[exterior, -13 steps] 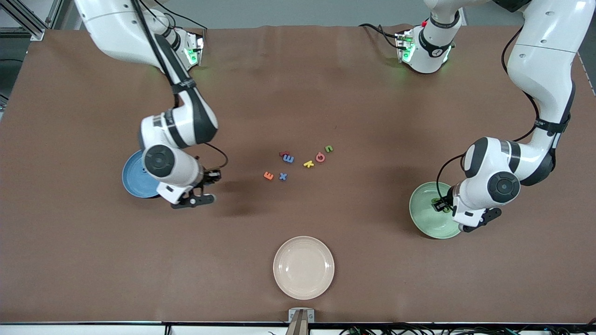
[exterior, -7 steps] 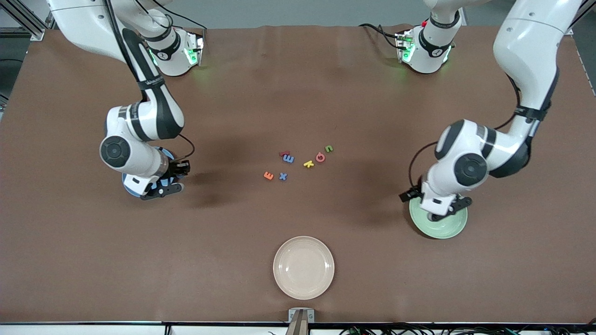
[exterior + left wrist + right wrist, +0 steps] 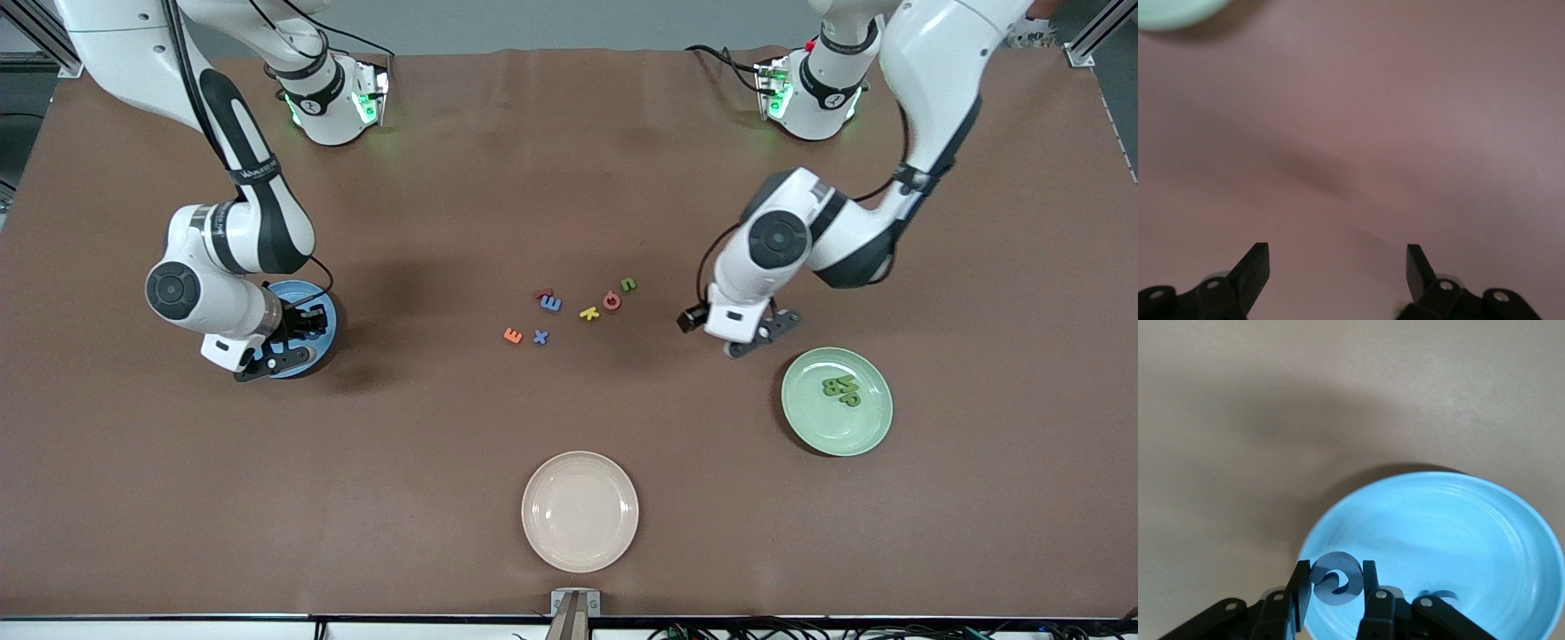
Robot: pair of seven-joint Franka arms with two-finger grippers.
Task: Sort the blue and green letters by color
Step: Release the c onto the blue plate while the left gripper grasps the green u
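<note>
My right gripper (image 3: 286,342) hangs over the blue plate (image 3: 327,311), shut on a round blue letter (image 3: 1338,560). In the right wrist view that gripper (image 3: 1335,573) has the letter pinched above the blue plate (image 3: 1498,540). My left gripper (image 3: 740,341) is open and empty over bare table, between the green plate (image 3: 878,420) and the loose letters. The left wrist view shows the left gripper (image 3: 1337,259) with wide jaws over brown mat. Green letters (image 3: 841,388) lie in the green plate. A blue E (image 3: 551,303), a blue X (image 3: 540,336) and a green U (image 3: 628,284) lie mid-table.
An orange letter (image 3: 513,335), a yellow one (image 3: 589,313), a pink one (image 3: 612,300) and a dark red one (image 3: 542,292) lie among the loose letters. A cream plate (image 3: 580,462) stands nearer the front camera. The green plate's edge (image 3: 1171,10) shows in the left wrist view.
The left gripper opened over the green plate, then swung away toward the mid-table letters. The right gripper carried the blue letter from beside the blue plate to over it.
</note>
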